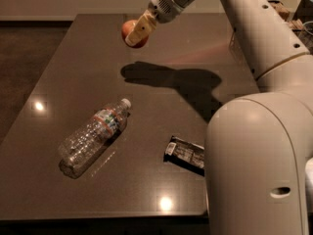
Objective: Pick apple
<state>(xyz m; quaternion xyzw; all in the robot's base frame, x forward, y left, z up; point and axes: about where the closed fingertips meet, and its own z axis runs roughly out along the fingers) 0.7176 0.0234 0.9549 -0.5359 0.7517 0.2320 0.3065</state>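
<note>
The small red-orange apple hangs in the air above the far middle of the dark table, well clear of its surface. My gripper is shut on the apple, with a pale finger lying across its front. The white arm reaches in from the upper right. The arm's shadow falls on the table below.
A clear plastic bottle lies on its side at the near left. A dark snack bar wrapper lies near the front edge, beside my white base. Boxes stand at the far right.
</note>
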